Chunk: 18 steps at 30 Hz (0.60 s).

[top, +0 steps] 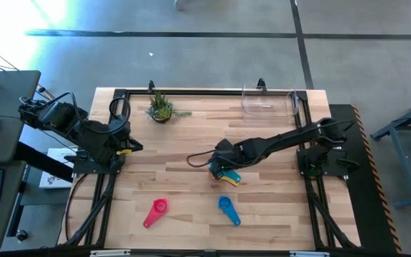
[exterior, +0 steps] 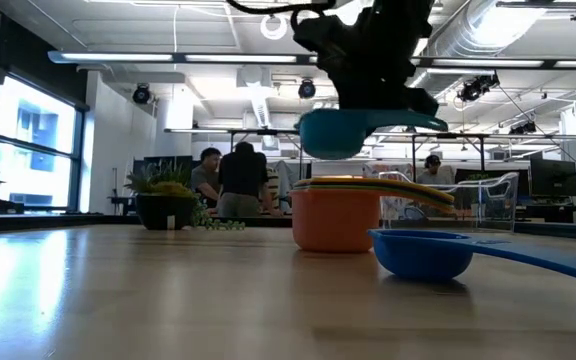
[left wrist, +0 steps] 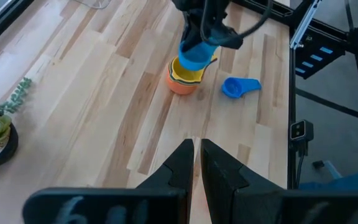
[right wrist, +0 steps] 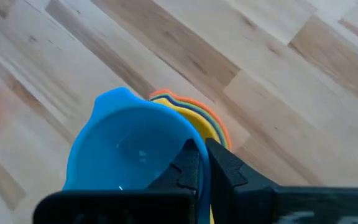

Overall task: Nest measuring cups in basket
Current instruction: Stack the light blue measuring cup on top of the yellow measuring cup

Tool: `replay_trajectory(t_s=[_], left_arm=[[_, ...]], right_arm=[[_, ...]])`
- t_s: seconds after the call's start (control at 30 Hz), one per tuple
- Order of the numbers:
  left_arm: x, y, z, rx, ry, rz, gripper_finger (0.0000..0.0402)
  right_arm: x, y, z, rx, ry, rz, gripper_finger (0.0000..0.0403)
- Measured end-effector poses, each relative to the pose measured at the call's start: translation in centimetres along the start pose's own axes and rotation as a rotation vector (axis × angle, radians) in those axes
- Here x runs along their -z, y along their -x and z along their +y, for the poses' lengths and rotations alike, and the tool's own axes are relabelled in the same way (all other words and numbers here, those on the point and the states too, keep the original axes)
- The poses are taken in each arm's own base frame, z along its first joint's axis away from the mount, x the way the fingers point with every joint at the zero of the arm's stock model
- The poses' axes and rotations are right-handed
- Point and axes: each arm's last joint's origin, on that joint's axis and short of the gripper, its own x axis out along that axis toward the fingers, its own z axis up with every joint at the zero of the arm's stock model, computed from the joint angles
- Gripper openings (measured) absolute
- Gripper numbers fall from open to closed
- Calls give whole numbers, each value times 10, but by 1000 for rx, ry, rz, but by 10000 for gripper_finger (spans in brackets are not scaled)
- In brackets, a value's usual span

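Note:
My right gripper (exterior: 373, 95) is shut on a teal measuring cup (exterior: 336, 133) and holds it just above a stack of cups. The stack is an orange cup (exterior: 334, 218) standing on the table's middle with a yellow one (right wrist: 199, 124) and others nested in it. A blue cup (top: 227, 209) and a pink cup (top: 155, 213) lie on their own toward the near edge. The clear basket (top: 268, 101) stands at the far right. My left gripper (left wrist: 196, 163) is shut on nothing and raised at the table's left side. My right gripper pinches the teal cup between its two fingers (right wrist: 190, 163) where the handle (exterior: 413, 121) joins the bowl. The fingers slant down from the table's right side. The cup hangs level, its mouth up, clear of the stack below.
A small potted plant (top: 161, 108) stands at the far edge, left of the middle. Bare wood lies between the stack and the left arm. Beyond the table, people stand among desks in the room.

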Motion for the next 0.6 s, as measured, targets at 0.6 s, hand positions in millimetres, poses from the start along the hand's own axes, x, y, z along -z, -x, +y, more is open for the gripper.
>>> replay_trajectory(t_s=[0.6], left_arm=[[0, 0, 0, -10, -13, -6, 19]], right_arm=[[11, -27, 5, 70, 12, 5, 0]])
